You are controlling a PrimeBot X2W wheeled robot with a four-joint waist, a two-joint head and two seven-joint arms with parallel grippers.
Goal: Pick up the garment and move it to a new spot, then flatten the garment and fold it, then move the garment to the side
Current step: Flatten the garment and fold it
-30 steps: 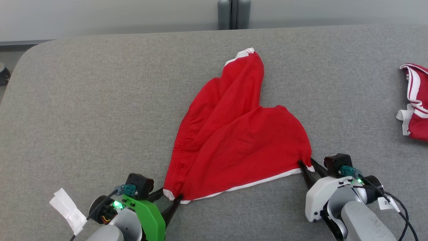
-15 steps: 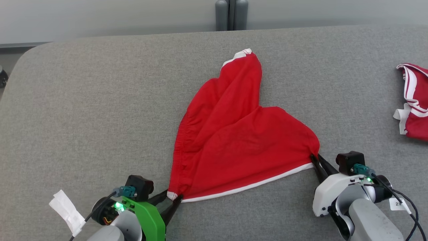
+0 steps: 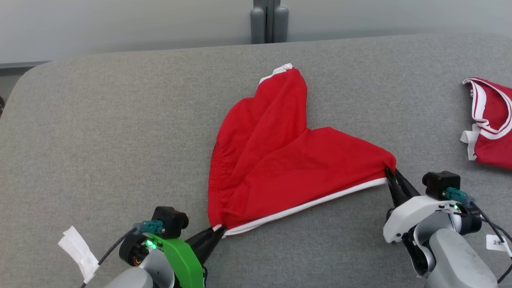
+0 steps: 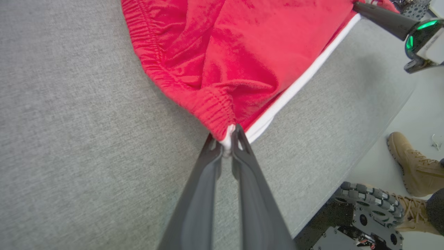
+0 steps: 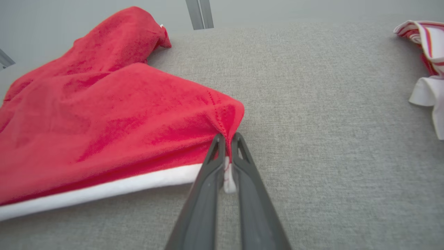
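In the head view, mid-frame, the red garment (image 3: 288, 172) is lying on the grey table (image 3: 100, 132), its white-trimmed hem stretching between both grippers. The left gripper (image 3: 219, 231), at lower left, is pinching the hem's left corner. The right gripper (image 3: 389, 173), right of centre, is pinching the right corner. Both forearms are angling up from the bottom edge. A second red-and-white garment (image 3: 490, 128) is sitting at the right edge, well apart. A white label (image 3: 496, 243) on the right wrist is showing "2"; the rest isn't readable.

Left wrist view: the jaws are gripping the white corner beside the elastic waistband. At lower right, off the table, it is also showing tan boots (image 4: 414, 166) and a wheeled base (image 4: 364, 215).

Right wrist view: the jaws are clamping the white hem tab, with the hem running off to the lower left.
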